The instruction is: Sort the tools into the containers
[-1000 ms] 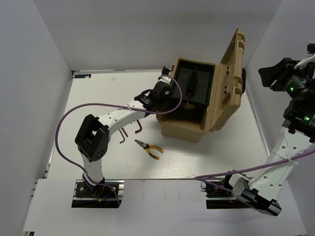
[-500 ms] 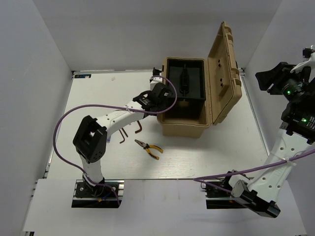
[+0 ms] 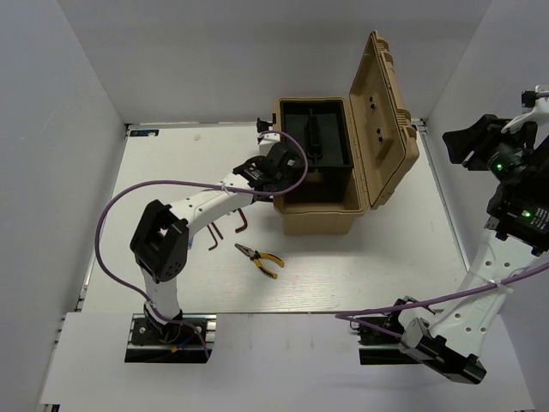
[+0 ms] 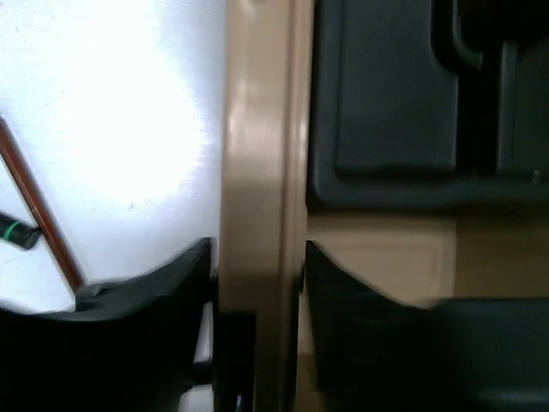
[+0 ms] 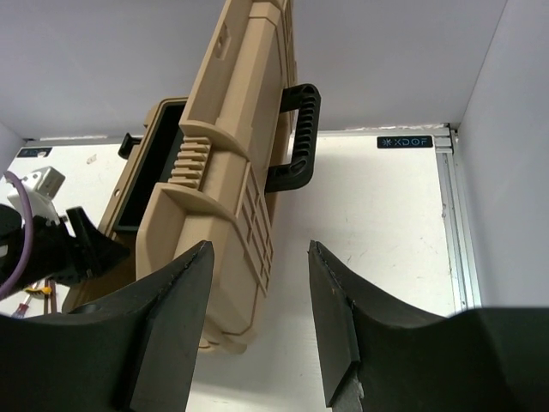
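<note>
The tan toolbox stands open at the table's back centre, its lid raised and a black inner tray inside. My left gripper is part open astride the box's left rim, one finger outside the wall and one inside. Yellow-handled pliers lie on the table in front of the box. Dark L-shaped hex keys lie to the pliers' upper left; one reddish key shows in the left wrist view. My right gripper hangs high at the right, open and empty, facing the lid's back.
The lid's black carrying handle points toward the right wall. White walls close in the table on the left, back and right. A purple cable loops over the left arm. Bare table lies left of the box.
The toolbox has slid left and turned, with my left gripper astride its rim, and its lid has swung more upright. The right arm has barely moved.
</note>
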Robot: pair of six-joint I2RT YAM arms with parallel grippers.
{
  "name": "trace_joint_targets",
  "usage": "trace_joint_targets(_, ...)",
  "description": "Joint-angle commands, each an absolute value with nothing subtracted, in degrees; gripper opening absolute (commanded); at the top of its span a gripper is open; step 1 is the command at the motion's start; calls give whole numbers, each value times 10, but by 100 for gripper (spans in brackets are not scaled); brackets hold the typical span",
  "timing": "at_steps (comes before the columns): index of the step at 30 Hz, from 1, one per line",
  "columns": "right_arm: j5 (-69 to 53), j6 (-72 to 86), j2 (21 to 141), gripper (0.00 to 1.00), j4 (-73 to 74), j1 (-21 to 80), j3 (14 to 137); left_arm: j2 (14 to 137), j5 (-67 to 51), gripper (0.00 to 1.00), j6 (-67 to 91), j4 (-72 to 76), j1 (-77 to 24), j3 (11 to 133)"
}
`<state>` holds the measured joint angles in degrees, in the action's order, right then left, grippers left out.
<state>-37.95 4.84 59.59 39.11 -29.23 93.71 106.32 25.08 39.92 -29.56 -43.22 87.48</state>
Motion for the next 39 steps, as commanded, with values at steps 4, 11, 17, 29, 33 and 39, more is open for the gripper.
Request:
trace_joint_targets(4, -392, 40, 588, 54, 377, -294, 927, 1062, 255, 74, 404, -348, -403, 844)
trace_joint_targets(11, -396, 40, 583, 54, 374, -295, 918, 1019, 238, 88, 309, -337, -414, 897)
trace_joint_targets(17, -396, 33, 575, 67, 368, -294, 913, 974, 212, 98, 258, -337, -414, 954)
trace_joint_targets(29, -649, 102, 541, 0, 256, -294, 888, 785, 308, 34, 214, -333, -397, 810)
trace_joint_targets(33, -712, 334, 554, 0, 8, -294, 864, 754, 295, 23, 245, -346, -362, 710)
trace_joint_targets(39, -622, 222, 631, 4, 229, -289, 1008, 807, 230, 55, 280, -308, -302, 620)
